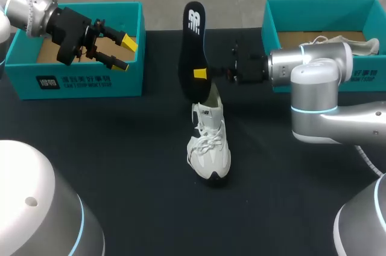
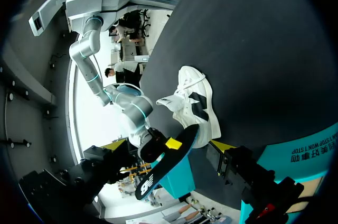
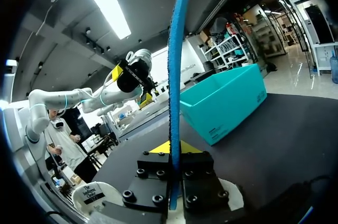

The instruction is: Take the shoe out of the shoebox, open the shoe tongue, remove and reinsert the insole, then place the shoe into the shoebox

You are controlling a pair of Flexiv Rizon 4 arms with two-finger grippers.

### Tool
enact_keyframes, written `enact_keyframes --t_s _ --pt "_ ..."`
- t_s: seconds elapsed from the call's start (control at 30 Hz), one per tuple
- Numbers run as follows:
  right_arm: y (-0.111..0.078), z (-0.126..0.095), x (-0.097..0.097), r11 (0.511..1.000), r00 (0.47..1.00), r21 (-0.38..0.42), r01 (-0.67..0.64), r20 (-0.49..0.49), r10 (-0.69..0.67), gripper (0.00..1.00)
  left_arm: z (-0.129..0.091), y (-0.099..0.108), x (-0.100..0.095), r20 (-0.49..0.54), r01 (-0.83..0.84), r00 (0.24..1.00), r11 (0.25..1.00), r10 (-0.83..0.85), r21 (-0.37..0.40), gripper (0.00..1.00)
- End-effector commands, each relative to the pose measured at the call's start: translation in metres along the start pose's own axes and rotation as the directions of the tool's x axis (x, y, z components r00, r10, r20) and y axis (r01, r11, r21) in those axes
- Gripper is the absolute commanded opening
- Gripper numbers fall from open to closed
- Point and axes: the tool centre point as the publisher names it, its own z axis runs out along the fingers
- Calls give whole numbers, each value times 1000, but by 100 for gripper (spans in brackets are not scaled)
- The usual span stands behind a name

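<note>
A white shoe point(image 1: 208, 147) stands on the black table point(image 1: 120, 147) near the middle, toe toward me. Just above its heel a black insole point(image 1: 193, 44) stands upright, with my right gripper point(image 1: 202, 75) shut on its lower half. In the right wrist view the insole point(image 3: 177, 76) shows edge-on, blue, clamped between the fingers of the right gripper point(image 3: 171, 150). My left gripper point(image 1: 123, 54) hangs open and empty over the left teal shoebox point(image 1: 78, 81). The left wrist view has the shoe point(image 2: 195, 105) and insole point(image 2: 166, 163) ahead of it.
A second teal shoebox point(image 1: 283, 26) at the back right holds another white shoe point(image 1: 344, 44). My right arm point(image 1: 319, 87) lies in front of that box. The left box point(image 3: 227, 100) shows beyond the insole in the right wrist view.
</note>
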Motion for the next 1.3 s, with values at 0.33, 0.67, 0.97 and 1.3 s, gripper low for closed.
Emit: enact_keyframes --t_s 0.33,0.67,0.97,1.3 --pt "13 -4 4 999 1000 -28 15 19 -15 0 0 1 0 -2 -1 1000 1000 1 3 100" --pt "6 -5 6 999 999 -17 -36 25 37 0 0 1 0 -2 -1 1000 1000 1 3 100" --pt "-6 -5 8 998 998 -17 -62 28 63 0 0 1 0 -2 -1 1000 1000 1 3 100" --pt "1 -10 4 998 997 -22 -60 38 61 0 0 1 0 -2 -1 1000 1000 1 3 100"
